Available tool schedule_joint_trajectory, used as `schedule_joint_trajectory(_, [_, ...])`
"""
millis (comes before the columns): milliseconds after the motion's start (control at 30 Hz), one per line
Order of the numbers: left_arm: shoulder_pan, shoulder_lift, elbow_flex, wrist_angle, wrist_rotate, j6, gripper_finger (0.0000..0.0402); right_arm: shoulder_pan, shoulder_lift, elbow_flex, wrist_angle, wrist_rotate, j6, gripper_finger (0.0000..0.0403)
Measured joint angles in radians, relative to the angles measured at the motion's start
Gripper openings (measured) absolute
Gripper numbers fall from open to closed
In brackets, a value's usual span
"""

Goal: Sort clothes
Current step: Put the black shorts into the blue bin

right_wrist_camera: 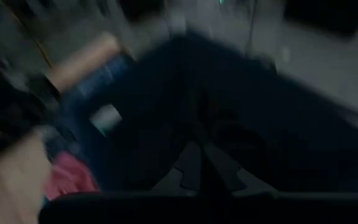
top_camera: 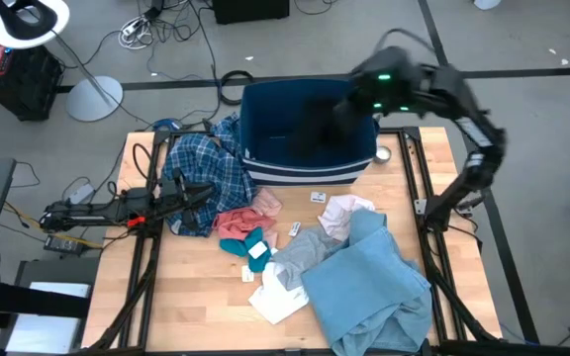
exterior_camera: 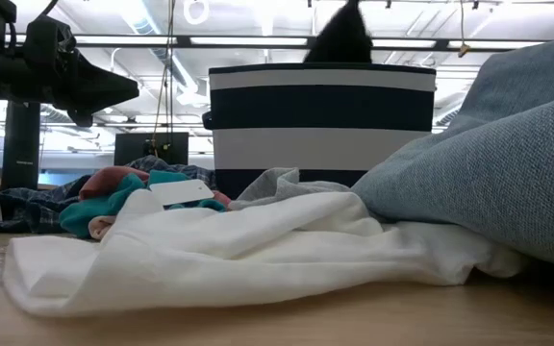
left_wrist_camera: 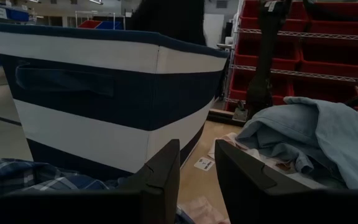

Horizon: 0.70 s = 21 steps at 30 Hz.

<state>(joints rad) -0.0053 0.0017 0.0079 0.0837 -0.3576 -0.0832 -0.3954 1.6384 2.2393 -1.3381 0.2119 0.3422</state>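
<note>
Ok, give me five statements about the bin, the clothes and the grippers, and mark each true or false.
1. The right gripper is over the bin. True.
2. The plaid shirt lies inside the bin. False: it lies on the table, beside the bin's left side.
3. The light blue garment lies on the table's right part. True.
4. The left gripper hangs over the white garment. False: it is at the plaid shirt.
5. The bin lies tipped on its side. False: it stands upright, opening upward.
</note>
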Motion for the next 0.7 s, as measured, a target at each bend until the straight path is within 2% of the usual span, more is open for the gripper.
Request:
schedule_joint_trajectory(167, [0.0,0.0,0.0,0.0,0.0,0.0,0.0108,-0.051,0.15,-0.001,-0.032,-0.083,0.002,0.0])
schedule_joint_trajectory(533, [0.0,0.0,0.0,0.0,0.0,0.0,0.0108,-0.096,0.466,-0.001,-0.078,-0.112,0.024,0.0])
schedule_joint_trajectory(700, [0.0,0.0,0.0,0.0,0.0,0.0,0.0108,-0.098,0.57,-0.001,-0.053,-0.162,0.03,0.0])
